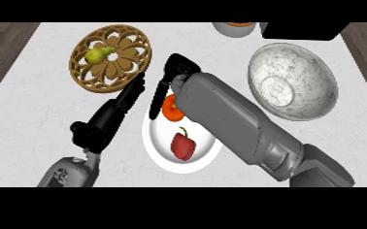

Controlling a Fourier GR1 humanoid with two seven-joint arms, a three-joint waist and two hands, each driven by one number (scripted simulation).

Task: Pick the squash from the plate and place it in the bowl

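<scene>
The yellow-green pear [99, 55] lies on the left part of a carved wooden plate [122, 73] at the back left. The marbled grey bowl [291, 80] stands at the right and holds nothing. My right forearm crosses the view from the lower right. Its right hand [177, 72] is down at the white plate, its fingers at the orange squash. My left hand [118, 109] is open below the wooden plate, its straight fingers reaching up to the plate's near rim.
A white plate [161, 153] in the front middle carries a red bell pepper [183, 145] and an orange squash [173, 107], partly under my right forearm. A small bowl [235, 28] and a black object [301, 30] sit at the back edge.
</scene>
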